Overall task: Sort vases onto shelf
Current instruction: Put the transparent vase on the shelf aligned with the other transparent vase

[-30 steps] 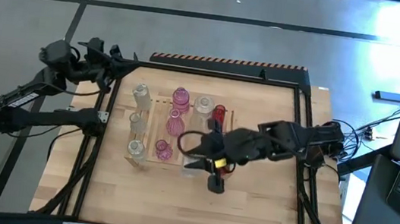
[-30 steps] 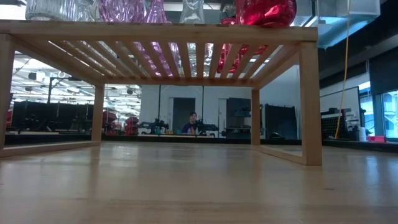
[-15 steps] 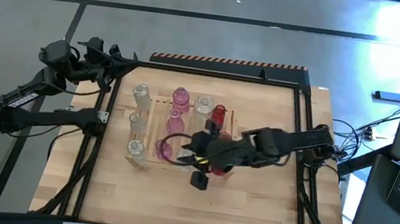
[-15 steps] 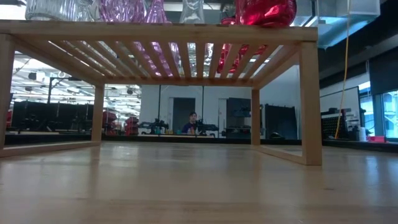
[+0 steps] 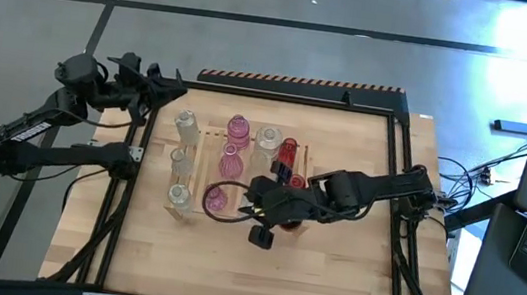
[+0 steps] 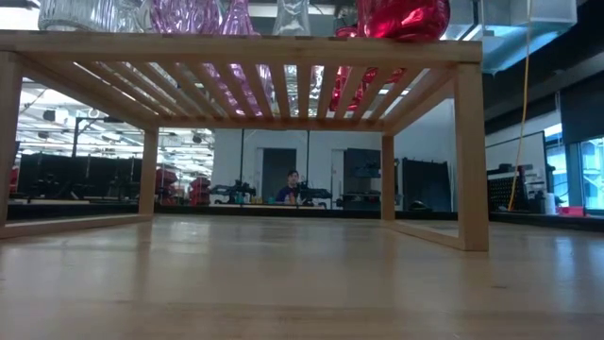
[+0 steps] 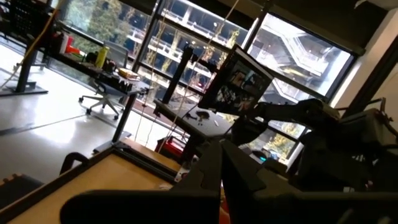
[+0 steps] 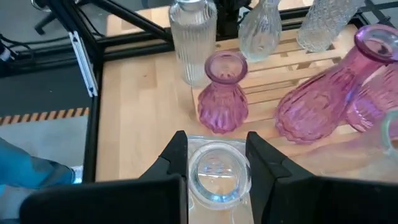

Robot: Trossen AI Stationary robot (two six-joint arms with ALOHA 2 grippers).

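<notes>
Right gripper [image 8: 214, 163] – clamped on clear vase [image 8: 216, 175] over shelf [image 8: 292, 59] front | left gripper [image 5: 166, 82] – closed, parked off table corner

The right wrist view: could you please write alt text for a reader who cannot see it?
The right gripper holds a clear glass vase between its two dark fingers, seen from above over the wooden shelf. Just beyond stand a small pink vase and a larger pink vase, with three clear vases behind.
</notes>
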